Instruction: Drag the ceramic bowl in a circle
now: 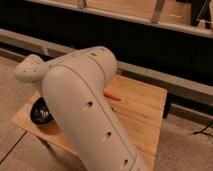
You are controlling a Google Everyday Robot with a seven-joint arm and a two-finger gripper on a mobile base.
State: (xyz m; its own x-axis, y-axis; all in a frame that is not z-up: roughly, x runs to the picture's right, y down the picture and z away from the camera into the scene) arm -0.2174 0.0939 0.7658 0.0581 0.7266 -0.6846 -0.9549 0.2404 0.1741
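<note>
The ceramic bowl (41, 113) is small, round, black and glossy with pale glints inside. It sits near the left front edge of the wooden table (142, 107), partly hidden behind my arm (85, 107). My arm is large and cream-coloured and fills the middle of the camera view, reaching left over the table. The gripper is hidden behind the arm, so its place relative to the bowl cannot be told.
A slim orange carrot-like object (112, 95) lies on the table just right of the arm. A dark wall with a pale ledge (165, 75) runs behind the table. Speckled floor (185, 150) surrounds the table.
</note>
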